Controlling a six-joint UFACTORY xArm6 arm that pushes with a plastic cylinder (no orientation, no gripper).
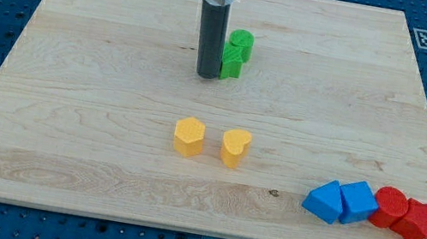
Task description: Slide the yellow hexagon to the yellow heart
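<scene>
The yellow hexagon sits near the board's middle, a little below centre. The yellow heart stands just to its right, a small gap between them. My tip is above them toward the view's top, well apart from both yellow blocks. It stands right beside two green blocks, on their left side, and seems to touch the lower one.
At the view's bottom right lie a blue triangle-like block, a blue block, a red round block and a red star, all touching in a row. The wooden board lies on a blue perforated table.
</scene>
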